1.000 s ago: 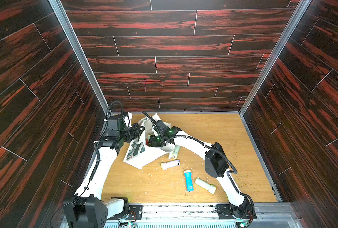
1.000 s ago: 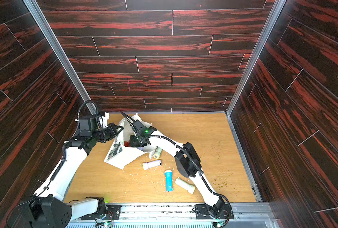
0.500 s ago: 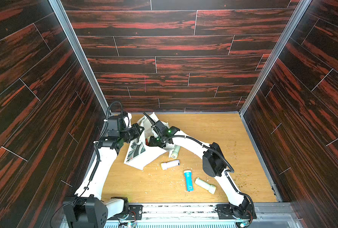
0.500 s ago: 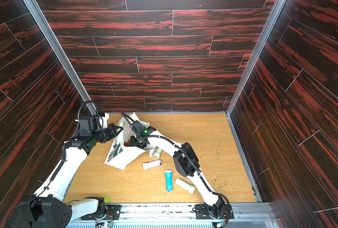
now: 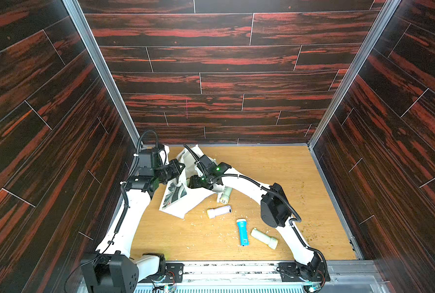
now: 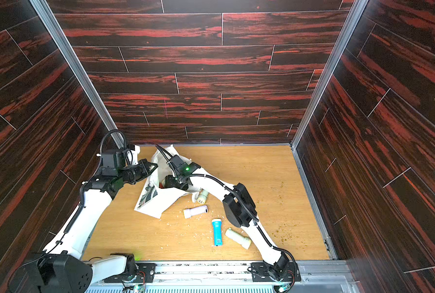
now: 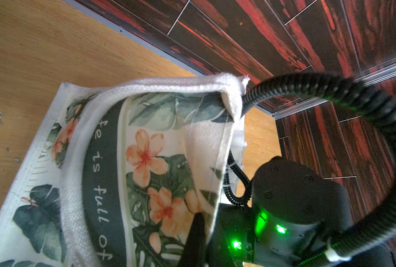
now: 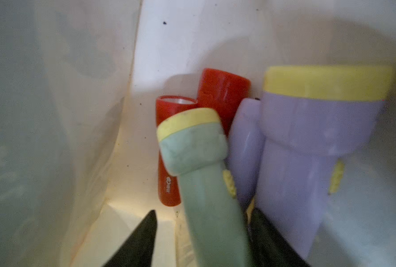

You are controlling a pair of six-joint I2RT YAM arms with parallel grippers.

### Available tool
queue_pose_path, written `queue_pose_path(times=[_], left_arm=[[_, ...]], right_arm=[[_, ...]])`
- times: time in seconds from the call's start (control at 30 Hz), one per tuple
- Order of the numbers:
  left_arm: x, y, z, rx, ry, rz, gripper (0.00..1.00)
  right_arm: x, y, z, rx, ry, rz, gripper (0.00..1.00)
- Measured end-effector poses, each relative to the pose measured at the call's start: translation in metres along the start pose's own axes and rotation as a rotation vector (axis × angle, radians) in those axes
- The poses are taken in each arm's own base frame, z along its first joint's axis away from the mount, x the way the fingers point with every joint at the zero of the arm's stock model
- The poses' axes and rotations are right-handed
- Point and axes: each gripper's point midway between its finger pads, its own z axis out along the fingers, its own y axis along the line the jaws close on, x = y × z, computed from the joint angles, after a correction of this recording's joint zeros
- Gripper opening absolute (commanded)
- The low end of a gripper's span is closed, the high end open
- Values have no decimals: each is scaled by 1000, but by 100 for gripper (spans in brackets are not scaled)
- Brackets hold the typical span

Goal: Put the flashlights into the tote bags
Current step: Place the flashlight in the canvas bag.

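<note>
Cloth tote bag [image 5: 178, 203] slumped in both top views, blue flashlight [image 5: 242, 232] and three pale ones outside it. Left wrist view: left gripper [image 7: 199, 222] clenched the rim. Right wrist view: right gripper [image 8: 204, 210], jaws spread around a loose green flashlight [image 8: 204, 161] inside; a careless withdrawal might snag cloth, spilling it.

Off-white weave on the tote bag [image 7: 215, 148], printed with dark green leaves, peach-orange blossoms with red centres, and a dark band of white handwriting. Pale green flashlight [image 8: 206, 185] with yellow head ring and yellow switch. Lavender flashlight [image 8: 319, 138], likewise yellow-ringed. Lettered red flashlight [image 8: 167, 175] with small white print; plain red flashlight [image 8: 222, 92], no marking visible. Bright blue flashlight [image 5: 242, 232] with white head. Pale lilac flashlight [image 5: 222, 210] with cream head. Cream flashlight [image 5: 263, 238], pale all over. Light oak grain on the table [image 5: 313, 177]. Near-black plank walls [image 5: 211, 63], streaked red.
</note>
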Motion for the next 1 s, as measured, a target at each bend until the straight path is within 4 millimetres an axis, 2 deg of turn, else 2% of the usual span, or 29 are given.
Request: queue_pose_path(times=[0.13, 0.27, 0.37, 0.5, 0.6, 0.67, 0.8, 1.0], left_arm=[[0, 5, -3, -42, 5, 27, 0], [-1, 8, -9, -86, 10, 62, 0], [1, 12, -11, -119, 21, 80, 0], [0, 18, -14, -159, 19, 102, 0], [-1, 22, -16, -190, 14, 114, 0], [-2, 25, -17, -208, 11, 120, 0], [-4, 30, -20, -246, 2, 130, 0], [-10, 42, -26, -330, -19, 154, 0]], right_arm=[[-3, 3, -5, -5, -15, -35, 74], [-7, 9, -28, -25, -58, -89, 74], [-12, 20, -62, -70, -129, -139, 74], [-18, 39, -121, -134, -272, -208, 74], [-21, 45, -160, -152, -367, -245, 74], [-19, 44, -176, -145, -406, -262, 73], [0, 20, -190, -75, -410, -273, 67], [56, -45, -198, 121, -294, -218, 62]])
